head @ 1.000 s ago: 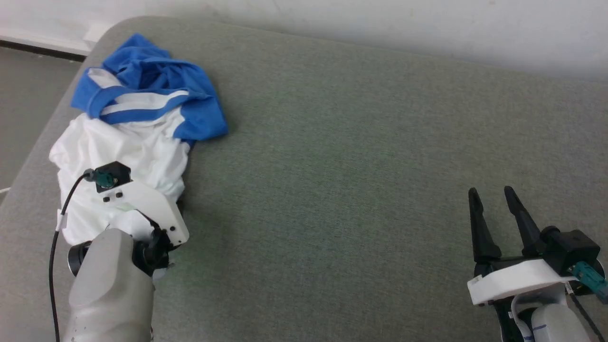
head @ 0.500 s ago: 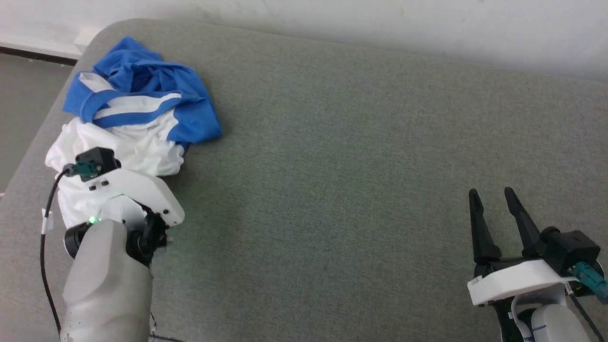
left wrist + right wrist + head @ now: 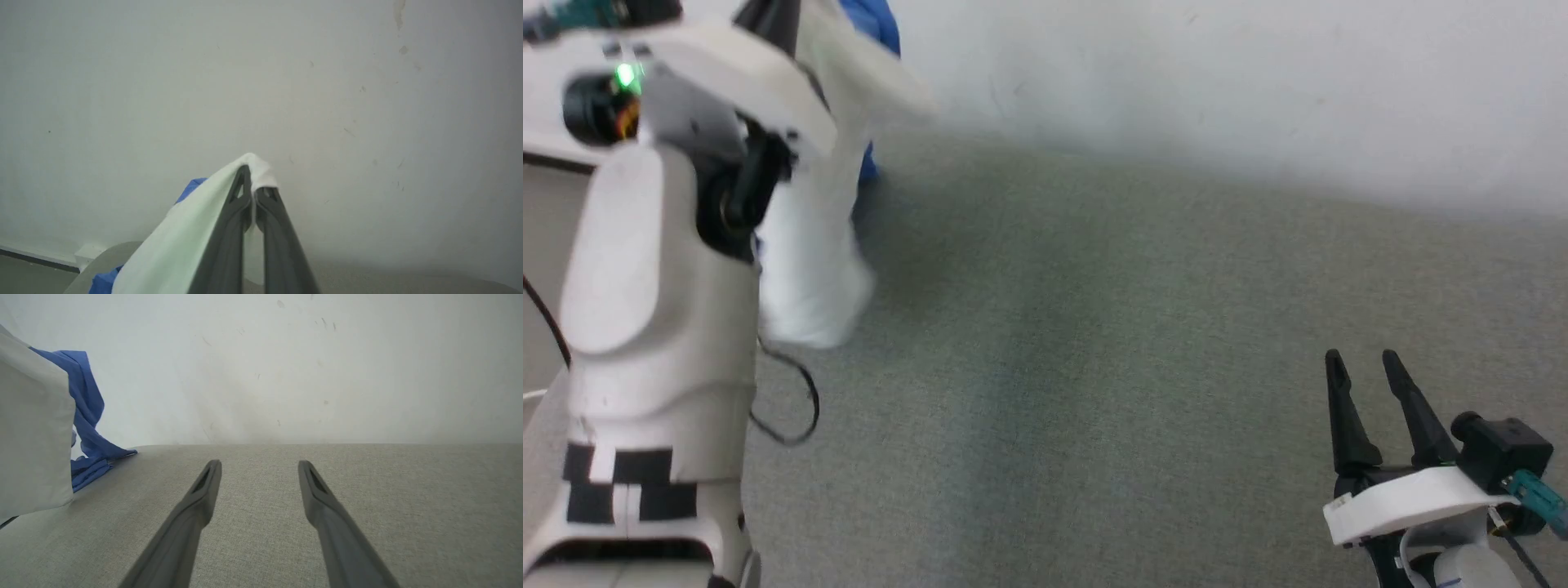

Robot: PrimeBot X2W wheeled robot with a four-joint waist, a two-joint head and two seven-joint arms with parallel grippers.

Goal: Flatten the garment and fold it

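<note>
Open run over grey surface (image 3: 1094, 367), centre to right; hanging garment (image 3: 809, 269) and left arm (image 3: 654, 269) block the left; wall (image 3: 1217, 98) closes the back.

L tool (image 3: 253, 185) clamped onto garment (image 3: 184, 241) & hoisted most of it off grey surface (image 3: 1094, 367).

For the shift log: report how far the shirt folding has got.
Done: the left gripper is shut on a white edge of the shirt, raised high. In hand: the shirt hangs bunched from it, its blue part trailing onto the cushion. Left: nothing is flattened or folded yet; the right gripper hovers open over bare cushion, holding nothing.
</note>
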